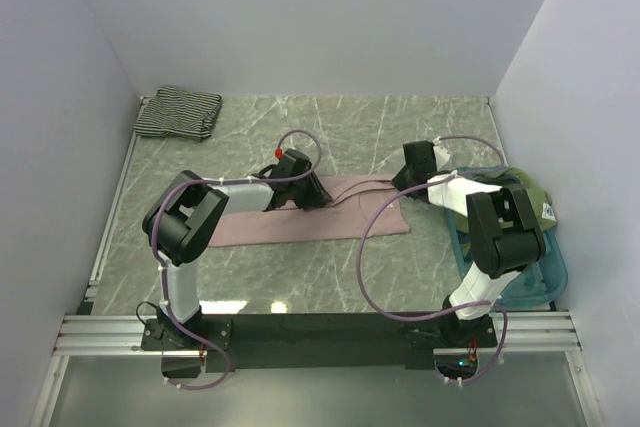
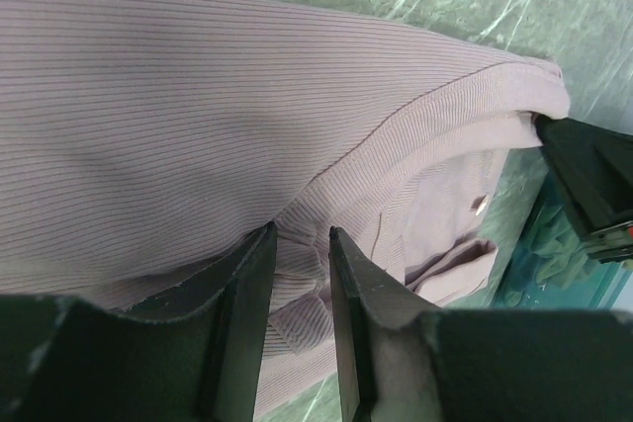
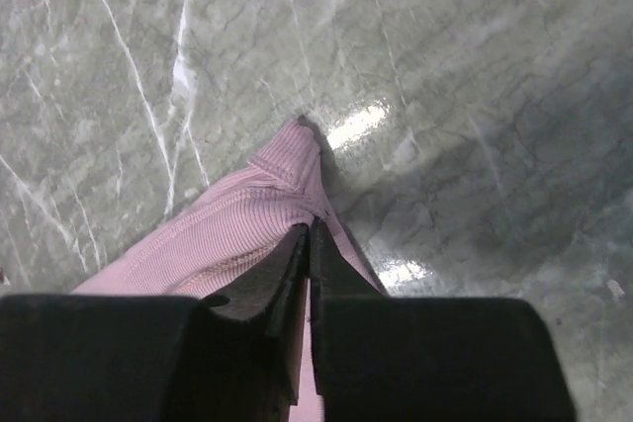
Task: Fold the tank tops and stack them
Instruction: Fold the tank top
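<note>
The mauve-pink tank top (image 1: 320, 217) lies spread flat in the middle of the table. My left gripper (image 1: 305, 193) is over its middle. In the left wrist view the jaws (image 2: 302, 234) are nearly closed, with a bunched fold of the pink ribbed fabric (image 2: 198, 96) pinched between them. My right gripper (image 1: 402, 181) is at the top's far right corner. In the right wrist view it (image 3: 309, 229) is shut on a narrow pink end of the top (image 3: 257, 214), just above the table. The striped tank top (image 1: 178, 112) lies folded at the far left corner.
A teal tray (image 1: 545, 282) stands at the right edge, by the right arm's base, with an olive-green garment (image 1: 520, 192) at its far end. White walls close in the table on three sides. The right arm's cable loops over the table in front of the pink top.
</note>
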{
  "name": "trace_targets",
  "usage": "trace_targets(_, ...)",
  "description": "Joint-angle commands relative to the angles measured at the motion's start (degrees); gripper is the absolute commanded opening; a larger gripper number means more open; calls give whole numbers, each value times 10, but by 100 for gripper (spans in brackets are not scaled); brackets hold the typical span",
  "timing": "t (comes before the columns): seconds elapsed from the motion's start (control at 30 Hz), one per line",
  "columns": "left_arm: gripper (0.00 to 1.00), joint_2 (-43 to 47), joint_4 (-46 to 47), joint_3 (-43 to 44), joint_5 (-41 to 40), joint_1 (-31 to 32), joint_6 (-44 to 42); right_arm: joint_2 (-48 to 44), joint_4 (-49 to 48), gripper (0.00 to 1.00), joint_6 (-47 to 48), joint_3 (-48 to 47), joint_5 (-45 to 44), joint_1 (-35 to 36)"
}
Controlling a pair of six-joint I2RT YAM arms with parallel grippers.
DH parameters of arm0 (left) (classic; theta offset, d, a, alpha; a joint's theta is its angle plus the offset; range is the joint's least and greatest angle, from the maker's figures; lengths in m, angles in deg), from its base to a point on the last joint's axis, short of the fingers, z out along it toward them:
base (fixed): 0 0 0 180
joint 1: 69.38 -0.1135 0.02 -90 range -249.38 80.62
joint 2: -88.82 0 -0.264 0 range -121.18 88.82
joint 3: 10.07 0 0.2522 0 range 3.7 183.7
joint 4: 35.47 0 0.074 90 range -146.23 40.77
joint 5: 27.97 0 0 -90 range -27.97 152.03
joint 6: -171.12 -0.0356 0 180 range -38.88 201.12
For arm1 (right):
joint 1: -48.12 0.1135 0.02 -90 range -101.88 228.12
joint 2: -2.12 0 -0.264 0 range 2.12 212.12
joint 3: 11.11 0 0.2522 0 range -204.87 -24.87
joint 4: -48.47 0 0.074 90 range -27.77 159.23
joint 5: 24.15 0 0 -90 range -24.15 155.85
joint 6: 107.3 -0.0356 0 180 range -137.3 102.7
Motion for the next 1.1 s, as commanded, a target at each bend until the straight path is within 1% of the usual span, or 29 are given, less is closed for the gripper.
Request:
trace_targets(0.0,36,-2,-41,-17,-24,-2,-22,-18,-63,10,-7,22,-1,4)
trace_targets(0.03,36,0,-43,-13,-24,-2,-27,-23,-68,18,-8,33,-2,6)
trace_targets(0.13,36,0,-51,-2,-18,-2,-38,-40,-73,29,-4,40,-10,5)
trace_targets(0.2,36,1,-58,5,-14,-3,-44,-41,-70,31,0,37,-12,4)
trace_targets(0.37,38,6,-84,28,-17,-3,-63,-8,-43,29,-7,8,-12,5)
trace_targets(0.4,38,7,-87,32,-16,-3,-64,-1,-32,26,-12,0,-14,4)
trace_targets(0.53,41,9,-97,52,-14,-4,-69,16,4,18,-15,-29,-17,4)
trace_targets(0.57,43,11,-98,56,-11,-3,-70,16,10,15,-16,-30,-20,4)
trace_targets(0.6,46,12,-99,65,-11,-3,-73,17,19,9,-15,-33,-22,5)
trace_targets(0.63,48,13,-101,70,-11,-4,-76,17,23,9,-13,-34,-24,5)
trace_targets(0.7,51,18,-104,84,-6,-4,-80,21,35,8,-7,-39,-25,4)
trace_targets(0.8,53,26,-117,108,1,-3,-89,22,47,7,-5,-45,-18,4)
trace_targets(0.87,53,31,-123,121,4,-4,-92,22,53,8,-2,-47,-6,4)
trace_targets(0.9,53,38,-127,133,5,-5,-92,20,55,12,-3,-45,-3,4)
trace_targets(1.07,53,46,-169,172,-13,-14,-100,25,66,20,2,-53,9,4)
